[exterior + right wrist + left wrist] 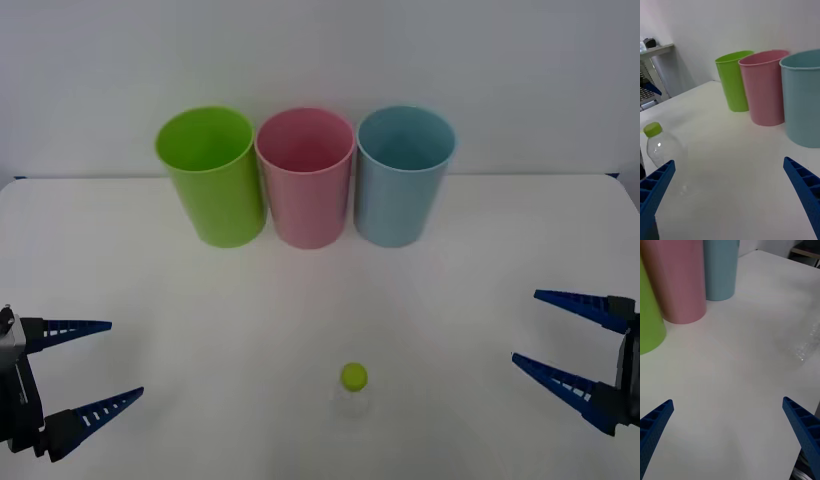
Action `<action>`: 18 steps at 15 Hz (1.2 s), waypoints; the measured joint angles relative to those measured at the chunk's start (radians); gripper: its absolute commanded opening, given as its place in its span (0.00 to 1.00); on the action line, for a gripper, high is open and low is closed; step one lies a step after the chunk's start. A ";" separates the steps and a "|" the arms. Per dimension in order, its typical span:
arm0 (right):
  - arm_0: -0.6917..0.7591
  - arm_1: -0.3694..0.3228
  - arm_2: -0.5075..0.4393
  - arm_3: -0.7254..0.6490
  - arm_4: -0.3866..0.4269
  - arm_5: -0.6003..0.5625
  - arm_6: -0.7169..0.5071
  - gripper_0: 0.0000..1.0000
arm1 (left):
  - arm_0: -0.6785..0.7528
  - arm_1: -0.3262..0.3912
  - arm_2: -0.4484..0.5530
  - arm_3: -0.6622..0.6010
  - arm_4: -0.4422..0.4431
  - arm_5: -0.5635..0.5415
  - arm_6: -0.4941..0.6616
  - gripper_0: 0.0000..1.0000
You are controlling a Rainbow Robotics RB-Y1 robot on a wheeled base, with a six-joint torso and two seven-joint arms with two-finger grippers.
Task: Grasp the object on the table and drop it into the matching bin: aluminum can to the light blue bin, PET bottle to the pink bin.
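Bottle upright, label unseen.

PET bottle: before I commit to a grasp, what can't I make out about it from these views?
- PET bottle, front view: seen from above, only its green cap is distinct; the clear body fades into the table.
- Right wrist view: a blue finger hides its base.
- Left wrist view: just a faint glint; outline unreadable.
- Label band: not discernible.
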 measured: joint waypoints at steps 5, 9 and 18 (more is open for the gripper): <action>0.001 0.001 0.019 0.157 -0.008 -0.074 0.208 1.00 | 0.000 0.000 0.000 0.000 0.000 0.000 0.000 1.00; 0.003 0.002 0.100 0.294 -0.015 -0.096 0.386 1.00 | 0.000 0.000 0.000 0.000 0.000 0.000 0.000 1.00; -0.028 0.195 0.174 0.348 0.148 -0.084 0.530 1.00 | 0.000 0.000 0.000 0.000 0.000 0.000 0.000 1.00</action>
